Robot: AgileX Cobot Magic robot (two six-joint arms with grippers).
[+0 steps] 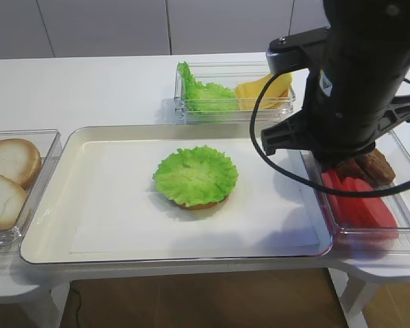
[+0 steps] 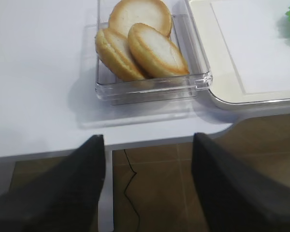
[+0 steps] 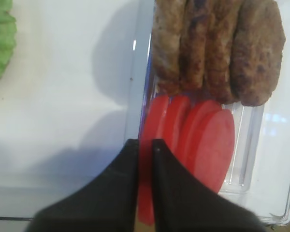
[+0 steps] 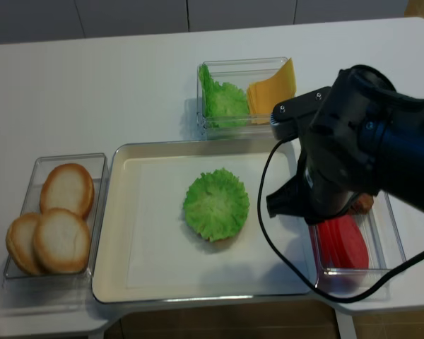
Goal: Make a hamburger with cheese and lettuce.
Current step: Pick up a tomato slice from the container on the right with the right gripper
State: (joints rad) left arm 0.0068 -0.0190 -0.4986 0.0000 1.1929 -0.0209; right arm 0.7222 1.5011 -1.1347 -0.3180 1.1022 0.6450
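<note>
A white table [image 4: 92, 78] stands before pale wall panels, with brown flooring visible beneath its front edge, and carries a cream tray [image 1: 61, 171] lined with a white sheet. At the centre of that tray sits the hamburger [image 1: 195, 175], so far a tan bun base under the lettuce [image 4: 216, 205], whose frilly leaf overhangs it all round. Behind the tray, a clear tub [image 1: 184, 106] holds spare green leaves [image 1: 203, 94] on its left and the cheese [image 1: 263, 91], yellow-orange slices leaning on the right. A clear container [image 4: 35, 176] at the tray's left end holds three pale bun halves [image 4: 56, 226]. Another clear container [image 3: 261, 193] at the tray's right end holds dark brown patties [image 3: 217, 46] at the back and overlapping red tomato slices [image 3: 208, 140] in front. The right gripper [image 3: 145, 142], black, hangs over this container with its fingers drawn nearly together, a red slice showing in the narrow gap between the tips; whether they grip it cannot be told. The left gripper [image 2: 147, 140] is spread wide and empty, poised off the table's front edge near the bun container. A small pale sticker on the right arm cannot be read.
</note>
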